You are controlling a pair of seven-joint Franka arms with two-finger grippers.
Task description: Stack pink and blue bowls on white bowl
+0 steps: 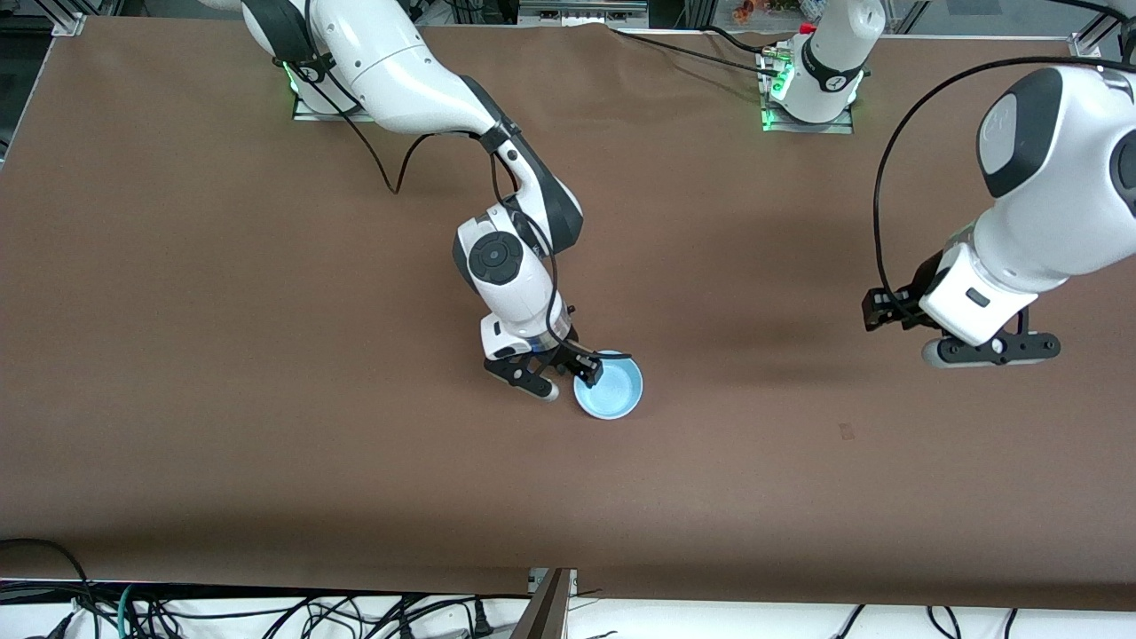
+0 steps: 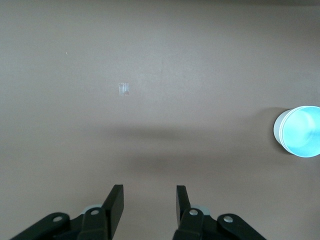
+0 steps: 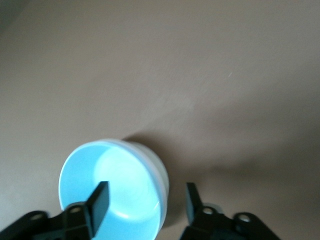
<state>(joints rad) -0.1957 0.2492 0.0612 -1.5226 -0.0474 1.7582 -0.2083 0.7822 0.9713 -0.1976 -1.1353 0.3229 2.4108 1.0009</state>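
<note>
The blue bowl (image 1: 608, 385) is sitting mid-table (image 1: 266, 355), seemingly nested in a white one. The right tool (image 1: 568, 377) is straddling its rim, fingers spread, gripping nothing. The left tool (image 2: 146, 202) is moving released above bare table at its own end.

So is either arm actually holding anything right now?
No. The right gripper is open astride the rim of the blue bowl, not closed on it. The left gripper is open over bare table.
</note>
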